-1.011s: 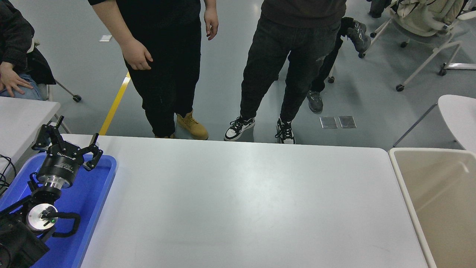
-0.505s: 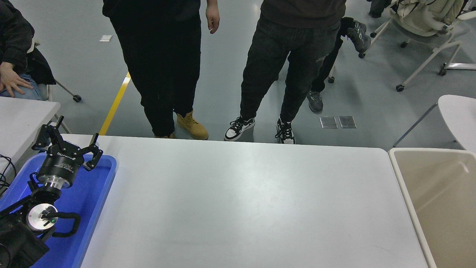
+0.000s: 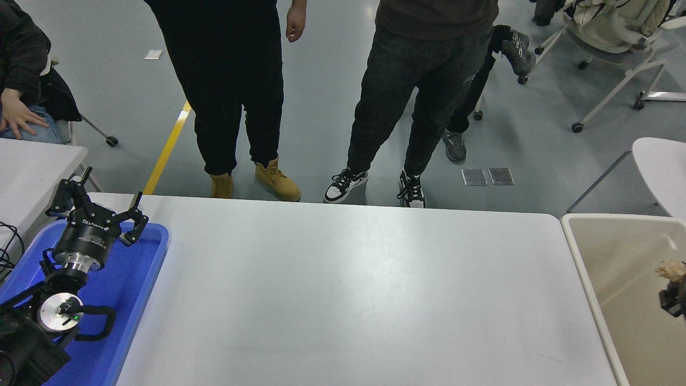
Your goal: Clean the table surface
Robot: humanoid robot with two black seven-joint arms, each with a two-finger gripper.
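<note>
Right gripper (image 3: 674, 300) seemingly pinches a crumpled scrap (image 3: 670, 269) over the beige bin (image 3: 576, 252); releasing now drops it into the bin. Left gripper (image 3: 96, 212) gapes, parked.

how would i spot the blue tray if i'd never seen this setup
Find the wide white table and follow it to its left end. The blue tray sits there beneath the parked left gripper. It is the only bright blue thing; the bin at the right end is beige.

Our left arm (image 3: 37, 321) was black with silver joint rings and a looping black cable; its left gripper (image 3: 99, 212) carried pale lettering.
</note>
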